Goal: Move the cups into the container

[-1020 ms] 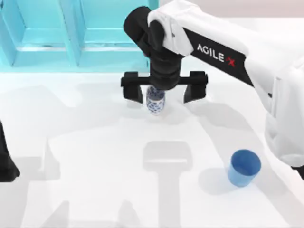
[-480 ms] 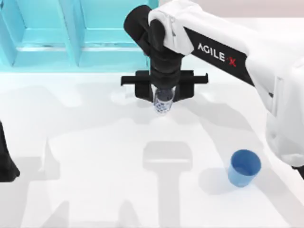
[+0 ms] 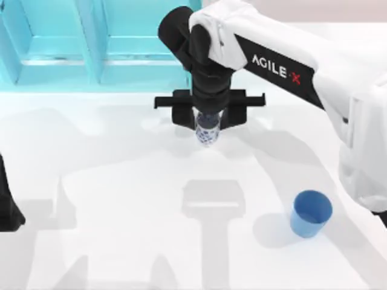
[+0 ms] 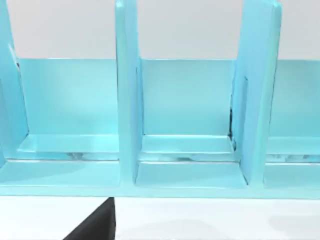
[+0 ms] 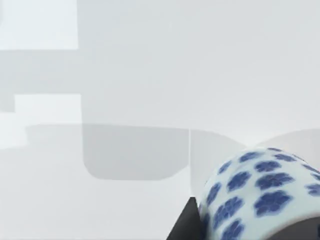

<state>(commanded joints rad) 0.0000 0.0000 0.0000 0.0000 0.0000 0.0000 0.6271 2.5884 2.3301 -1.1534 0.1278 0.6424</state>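
1. Blue-patterned white cup [image 3: 207, 129] sits clamped between the fingers of the right gripper [image 3: 208, 118], near the middle of the bench [image 3: 121, 211] and just in front of the turquoise container [image 3: 91, 60].
2. A second ago those fingers stood wide apart on either side of the cup; half a second ago they had drawn in against it, and now they hold the same closed grip. The cup looks much as it did half a second ago, so the grasp appears settled, though I cannot tell whether it has left the bench.
3. In the right wrist view the patterned cup [image 5: 260, 195] sits close against the camera with a dark finger edge beside it, which fits a firm hold.
4. For the task, this likely means the pick of the first cup is done and the carry to a container compartment [image 4: 187, 150] comes next.
5. Plain blue cup [image 3: 311, 212] stands upright toward the bench's right, well apart from the gripper, unmoved across the second and not yet handled.
6. My left arm [image 3: 9, 205] is parked at the bench's left edge; whether its fingers are apart or together I cannot tell.
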